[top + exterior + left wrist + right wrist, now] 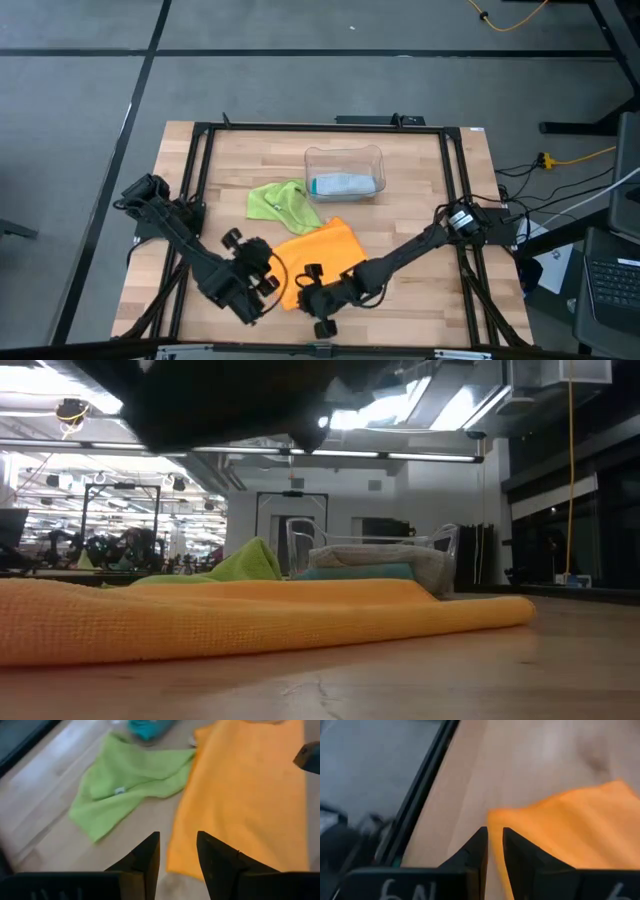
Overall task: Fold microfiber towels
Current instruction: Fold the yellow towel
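The orange towel [318, 248] lies flat on the table [420, 200], near the front edge, between the two arms. The green towel [282, 203] lies crumpled just behind it, touching its back corner. A clear bin [345, 172] stands farther back with a teal towel [340, 185] in it, and what looks like a pale one too. The left tool [177, 851] hangs over the near left edge of the orange towel. Its fingers are a little apart and hold nothing. The right tool [495, 847] is above the near left corner of the same towel. Its fingers are almost together, with a thin gap, and hold nothing. The step looks like grabbing the front edge of the orange towel to fold it back. To do this well, both tools should go down onto the two front corners and pinch only the top layer. Then they should lift together, at the same height, and carry the edge straight back to meet the far edge. If one side goes faster, the fold may come out crooked.
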`<state>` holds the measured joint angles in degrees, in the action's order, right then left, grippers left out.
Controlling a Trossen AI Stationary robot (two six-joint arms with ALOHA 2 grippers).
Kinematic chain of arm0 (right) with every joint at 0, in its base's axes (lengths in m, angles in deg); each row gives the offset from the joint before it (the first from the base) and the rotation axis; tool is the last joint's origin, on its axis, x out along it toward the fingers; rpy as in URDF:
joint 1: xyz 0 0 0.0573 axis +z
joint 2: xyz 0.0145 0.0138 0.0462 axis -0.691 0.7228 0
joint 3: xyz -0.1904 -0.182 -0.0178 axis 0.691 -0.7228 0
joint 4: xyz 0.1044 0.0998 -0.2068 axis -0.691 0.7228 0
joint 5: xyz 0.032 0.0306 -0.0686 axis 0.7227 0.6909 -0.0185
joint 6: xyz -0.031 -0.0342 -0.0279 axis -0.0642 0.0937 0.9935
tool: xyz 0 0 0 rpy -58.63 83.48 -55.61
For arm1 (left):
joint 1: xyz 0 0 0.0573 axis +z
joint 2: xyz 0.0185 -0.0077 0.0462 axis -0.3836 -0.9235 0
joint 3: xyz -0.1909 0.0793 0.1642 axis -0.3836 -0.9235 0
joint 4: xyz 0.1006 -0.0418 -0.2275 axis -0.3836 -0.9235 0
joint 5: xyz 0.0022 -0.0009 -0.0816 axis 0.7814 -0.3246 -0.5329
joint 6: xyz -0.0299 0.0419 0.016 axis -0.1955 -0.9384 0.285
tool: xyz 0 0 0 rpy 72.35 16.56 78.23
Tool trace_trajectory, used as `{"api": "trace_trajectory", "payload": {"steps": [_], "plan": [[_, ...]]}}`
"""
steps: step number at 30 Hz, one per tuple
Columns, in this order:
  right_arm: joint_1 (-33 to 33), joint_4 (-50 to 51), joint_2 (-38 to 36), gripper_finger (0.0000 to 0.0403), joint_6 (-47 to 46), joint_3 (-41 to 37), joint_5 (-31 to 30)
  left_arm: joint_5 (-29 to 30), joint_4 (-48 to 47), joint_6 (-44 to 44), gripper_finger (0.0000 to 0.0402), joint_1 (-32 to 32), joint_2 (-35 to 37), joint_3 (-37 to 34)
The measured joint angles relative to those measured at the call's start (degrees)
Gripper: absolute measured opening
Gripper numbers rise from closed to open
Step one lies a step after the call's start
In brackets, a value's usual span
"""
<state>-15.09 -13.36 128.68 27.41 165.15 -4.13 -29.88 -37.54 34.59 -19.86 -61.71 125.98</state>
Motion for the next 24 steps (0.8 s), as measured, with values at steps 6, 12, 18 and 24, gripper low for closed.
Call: {"api": "trace_trajectory", "payload": {"steps": [6,12,18,24], "plan": [[-2.96,-7.4,1.45,0.0062,-9.31,-3.94,-0.83,1.51,-8.56,10.91,0.0122,-2.61,0.0,0.16],[-4.5,-7.43,4.88,0.0062,-11.91,-3.16,2.65,2.11,-8.35,11.11,0.0122,-2.69,0.0,0.16],[-4.41,1.32,5.33,0.0062,-12.23,-3.05,8.88,2.15,-8.4,10.94,0.0122,-2.49,0.0,0.16],[-4.7,16.46,3.25,0.0062,-11.43,-2.7,13.66,2.15,-8.44,10.92,0.0122,-2.51,0.0,0.16]]}}
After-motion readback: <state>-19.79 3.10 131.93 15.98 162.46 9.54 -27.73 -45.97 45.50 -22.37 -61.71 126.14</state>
